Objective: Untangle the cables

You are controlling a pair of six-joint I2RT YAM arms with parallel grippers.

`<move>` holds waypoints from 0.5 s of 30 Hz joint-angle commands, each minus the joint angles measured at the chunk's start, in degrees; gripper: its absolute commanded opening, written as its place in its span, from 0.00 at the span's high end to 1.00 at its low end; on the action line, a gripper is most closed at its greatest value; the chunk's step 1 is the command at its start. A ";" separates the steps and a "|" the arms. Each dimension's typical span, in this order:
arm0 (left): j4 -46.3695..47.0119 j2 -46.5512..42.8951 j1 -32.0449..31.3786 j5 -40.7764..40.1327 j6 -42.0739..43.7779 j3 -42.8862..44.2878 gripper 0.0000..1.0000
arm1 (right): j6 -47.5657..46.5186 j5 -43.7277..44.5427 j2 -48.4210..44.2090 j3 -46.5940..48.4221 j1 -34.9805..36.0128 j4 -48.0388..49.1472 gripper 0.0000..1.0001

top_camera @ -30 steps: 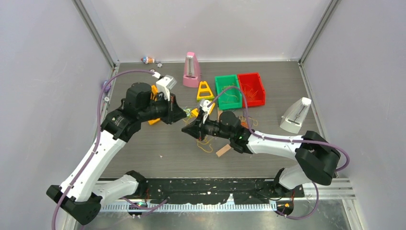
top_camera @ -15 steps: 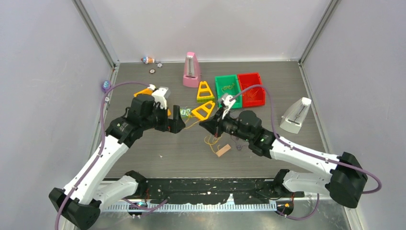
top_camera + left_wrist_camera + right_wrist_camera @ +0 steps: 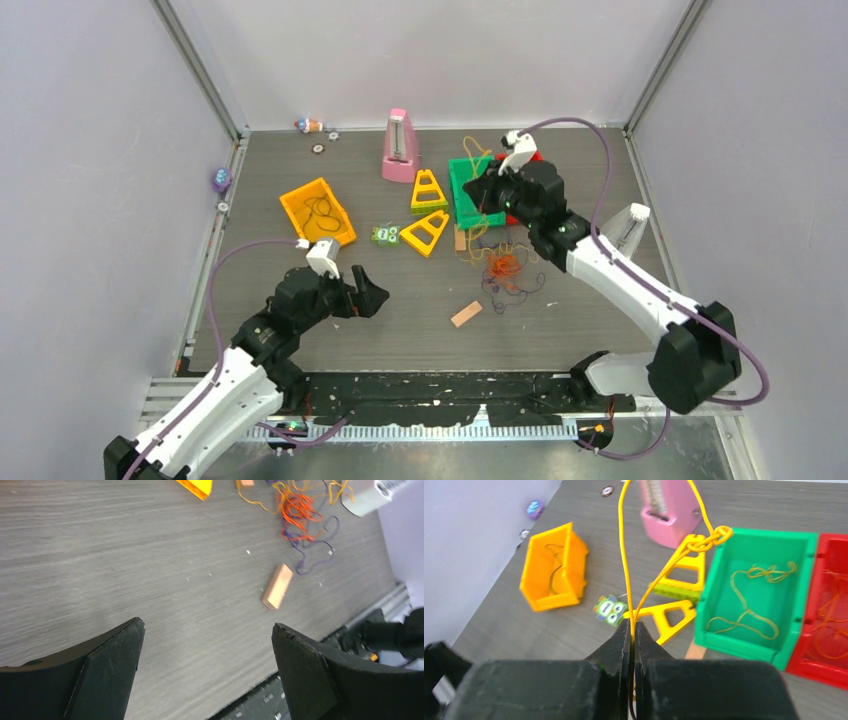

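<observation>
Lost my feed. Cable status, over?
Left tool open, empty. Right tool shut on yellow cable, lifted near green bin. Orange-purple tangle loose on table; wooden block beside it.

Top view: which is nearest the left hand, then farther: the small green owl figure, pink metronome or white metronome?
1. The small green owl figure, just beyond the left hand.
2. The pink metronome, back centre.
3. The white metronome, far right.
</observation>
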 commanded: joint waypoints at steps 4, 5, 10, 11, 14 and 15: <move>18.78 0.08 -0.30 -10.37 4.89 -3.73 0.00 | -1.43 -0.94 12.74 12.15 -5.61 1.79 0.95; 21.33 0.26 -0.30 -10.53 5.91 -4.57 0.00 | -1.44 -1.31 13.94 13.75 -6.27 2.86 0.95; 27.72 3.19 -0.27 -10.64 11.36 -6.49 0.00 | -1.54 -2.78 24.15 19.76 -8.88 5.76 0.95; 28.26 3.89 -0.28 -11.08 12.20 -6.54 0.00 | -1.78 -3.01 26.84 22.47 -9.12 5.64 0.95; 31.62 5.36 -0.25 -10.94 11.98 -7.74 0.00 | -2.23 -3.48 31.98 27.69 -9.90 5.87 0.95; 33.27 5.64 -0.24 -9.69 11.94 -8.50 0.01 | -2.72 -3.43 33.87 29.20 -9.94 6.40 0.95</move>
